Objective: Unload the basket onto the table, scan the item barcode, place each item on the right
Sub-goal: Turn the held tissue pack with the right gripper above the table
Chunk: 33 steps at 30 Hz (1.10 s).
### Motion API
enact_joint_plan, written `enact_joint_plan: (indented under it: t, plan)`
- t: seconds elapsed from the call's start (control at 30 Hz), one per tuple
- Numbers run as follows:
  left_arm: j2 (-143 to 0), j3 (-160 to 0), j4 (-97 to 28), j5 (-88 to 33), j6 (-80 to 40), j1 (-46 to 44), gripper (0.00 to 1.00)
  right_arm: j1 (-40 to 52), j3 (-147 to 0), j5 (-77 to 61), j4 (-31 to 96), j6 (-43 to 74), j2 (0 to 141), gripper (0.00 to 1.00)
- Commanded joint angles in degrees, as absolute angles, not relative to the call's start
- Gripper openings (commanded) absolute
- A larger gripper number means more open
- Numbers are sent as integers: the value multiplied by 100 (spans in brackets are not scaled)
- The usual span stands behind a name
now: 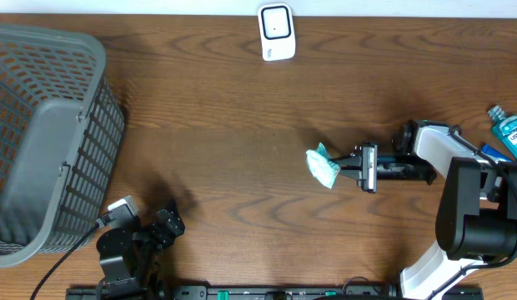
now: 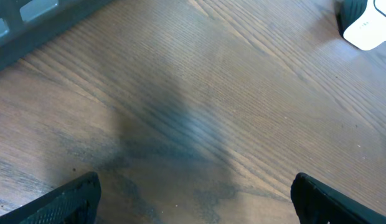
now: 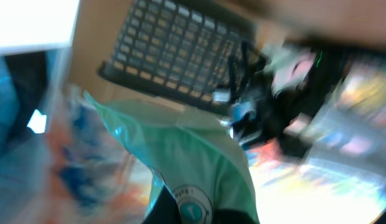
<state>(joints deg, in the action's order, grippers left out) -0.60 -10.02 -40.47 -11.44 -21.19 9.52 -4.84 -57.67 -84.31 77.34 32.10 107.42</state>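
The item is a mint-green and white packet [image 1: 323,166], held above the middle of the table by my right gripper [image 1: 342,167], which is shut on its right end. In the right wrist view the packet [image 3: 187,155] fills the centre, blurred, and my right gripper [image 3: 196,214] pinches its lower edge. No barcode is readable. The white scanner [image 1: 276,32] stands at the table's far edge, well apart from the packet. My left gripper [image 1: 169,222] rests low at the front left; in its wrist view the left gripper [image 2: 196,205] is open over bare wood.
A grey mesh basket [image 1: 42,133] takes up the left side of the table. A blue bottle [image 1: 510,132] lies at the right edge behind the right arm. A corner of the white scanner [image 2: 367,25] shows at the top right of the left wrist view.
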Motion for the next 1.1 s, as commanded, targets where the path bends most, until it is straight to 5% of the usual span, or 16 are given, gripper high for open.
enact_joint_plan:
  t: [0.0, 0.2, 0.53, 0.73, 0.83, 1.07]
  plan:
    - [-36, -969, -4152, -1127, -2132, 919, 98, -532, -5806, -8925, 8202, 3876, 10683, 1]
    - [-36, -969, -4152, -1127, -2130, 919, 98, -532, -5806, -8715, 7749, 5638, 10685, 1]
    - [-36, -969, -4152, -1127, -2130, 919, 98, -508, -5806, -8333, 7483, 6490, 10685, 1]
    - [-36, -969, -4152, -1127, -2130, 919, 98, -493, -5806, -8501, 4058, 6003, 10685, 1]
    - [-36, -969, -4152, -1127, -2130, 919, 98, -436, -5806, -8125, 1872, 4718, 10683, 1]
    - [-36, -969, -4152, -1127, -2130, 919, 98, -231, -5806, -8879, -871, 4469, 10680, 1]
